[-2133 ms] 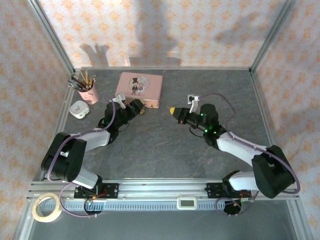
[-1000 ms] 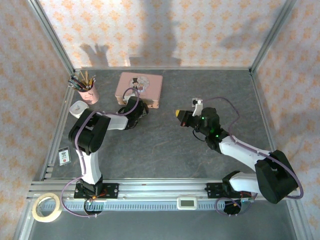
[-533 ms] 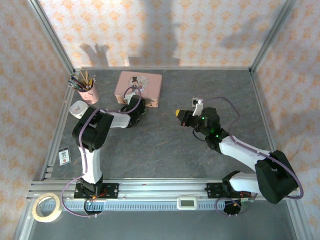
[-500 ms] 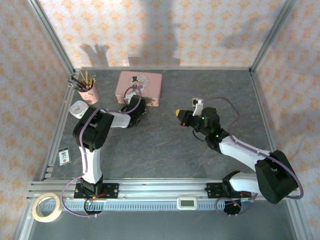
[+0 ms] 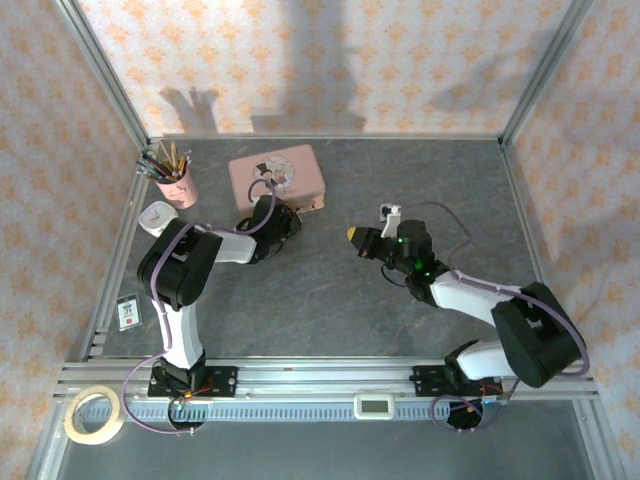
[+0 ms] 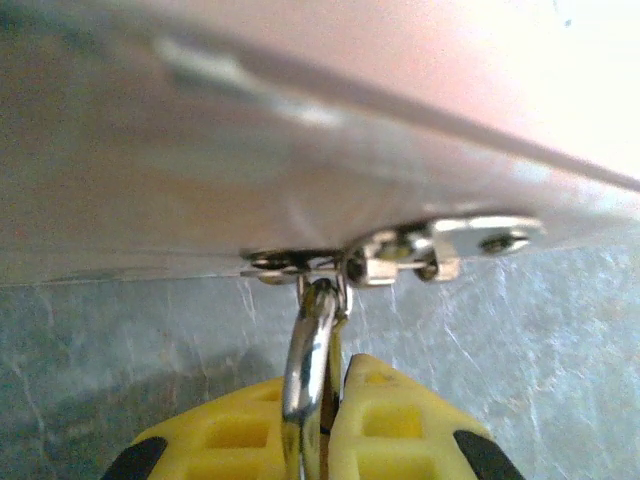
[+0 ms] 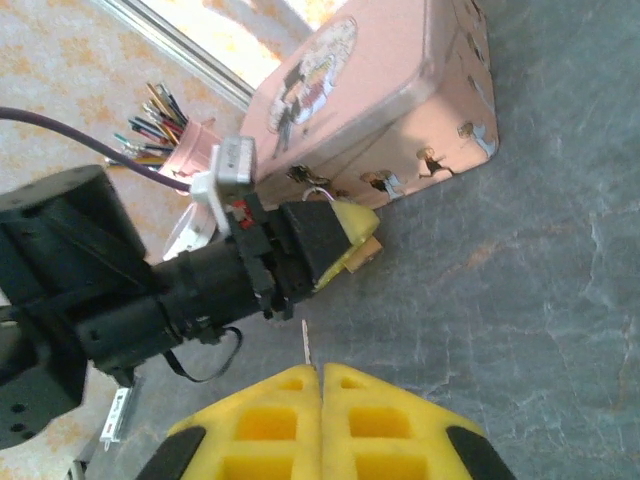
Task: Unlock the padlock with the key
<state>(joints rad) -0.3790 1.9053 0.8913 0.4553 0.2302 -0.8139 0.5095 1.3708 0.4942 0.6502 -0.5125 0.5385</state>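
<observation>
Right of the middle of the table, pinching the key in the right gripper, with both yellow fingers pressing tight together. Letting just a thin little tip poke out past them, and pointing it over toward the far left corner.

Farther back, left of the middle, squeezing the padlock in the left gripper, its two fingers pressing in on the thin silvery loop. Keeping the brass body sticking out past the fingers, in plain view. Hanging that loop through the small metal catch on the near side of the pink tin.

Near the far edge, sitting the tin right up against the left gripper. Over by the far left corner, standing a pink cup of pencils beside the tin, not touching it.
</observation>
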